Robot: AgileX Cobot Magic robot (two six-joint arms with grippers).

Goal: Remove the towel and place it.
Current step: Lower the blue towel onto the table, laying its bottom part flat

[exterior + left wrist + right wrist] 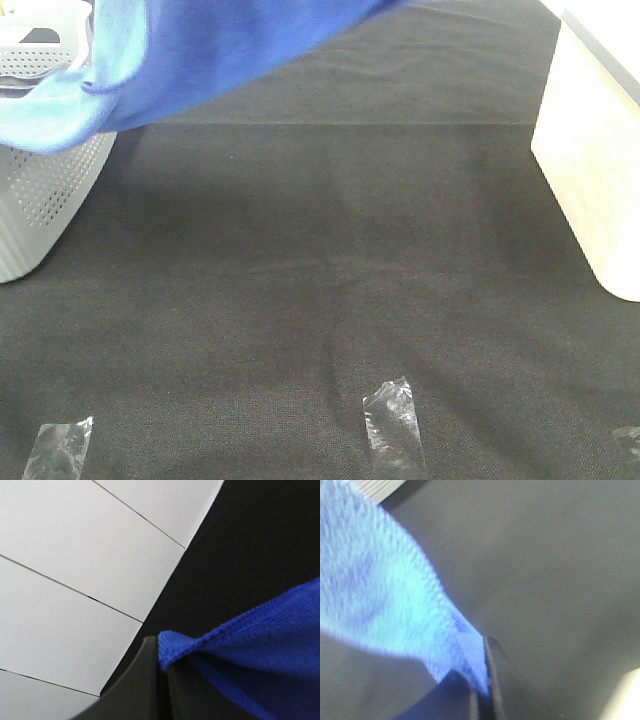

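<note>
Over the basket, towel: the towel (230, 50) hangs in the air at the far left of the high view. Its lower fold crosses the rim of the grey basket (50, 190); whether it touches the rim I cannot tell.
Left pincer: the left gripper (162, 655) is clamped tight on a stitched edge of the towel, the cloth pinched between its dark fingers. It is out of the high view.
Right pincer: the right gripper (476, 677) is closed on another part of the towel, which fans away from the jaws. This view is blurred, so which edge it holds cannot be told.
Table: black cloth (330, 300) spreads across the middle, with clear tape strips (392, 425) along the near edge and a cream box (600, 160) at the right.
Step in hand: judged to be the lift-out, with 2 grips made and the towel already out of the basket.
How to do it well: keep both arms high together while the trailing fold passes the rim, so the basket, likely light, is not dragged or tipped. Hold the 2 grips far enough apart for the cloth to hang flat. Carry it over the middle of the black cloth, away from the box.
Setting down: lower the hanging edge first, then draw back so the towel lays itself out. Let go only once it rests.
Risk: each pinch looks thin and near the hem, so a jerk could slip the cloth out.
</note>
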